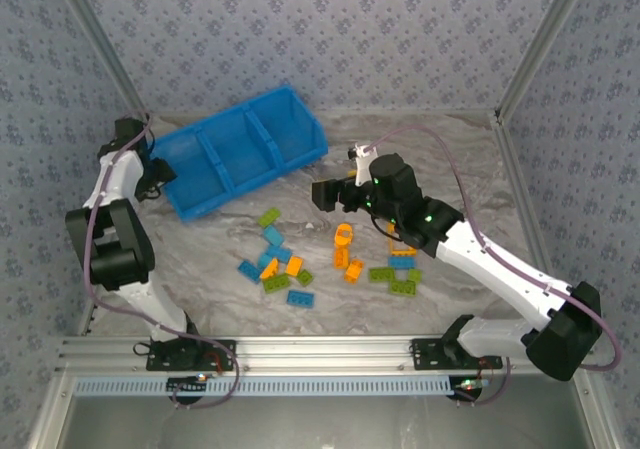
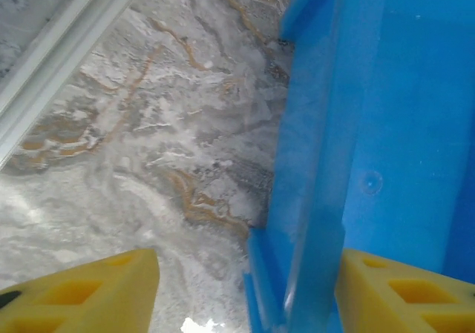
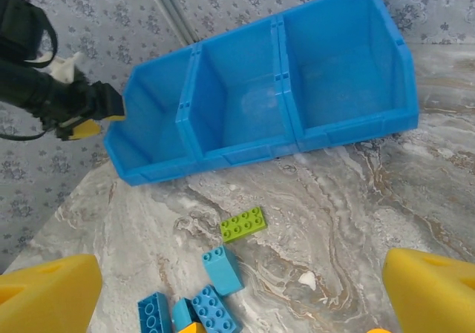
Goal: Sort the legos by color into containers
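Left pincer: your left pincer (image 2: 246, 266) is released, its yellow fingers (image 2: 82, 288) astride the left end wall of the blue bin (image 2: 312, 162). One finger is outside over the surface (image 2: 148, 125) and one is inside the bin. A gap shows between the outer finger and the wall.
Right pincer: your right pincer (image 3: 241, 256) hangs wide open above the surface, nothing between its fingers, facing the bin.
Below it: you see a lime green brick (image 3: 243, 224) lying flat and a light blue brick (image 3: 222, 270) just nearer, apart from it.
Legos: the legos (image 1: 275, 264) lie loose on the marbled surface in two clusters on the near side of the bin, with orange pieces (image 1: 345, 241) between them.
Bin: its three compartments (image 3: 245, 88) sit side by side, and the bin is slanted at the far left.
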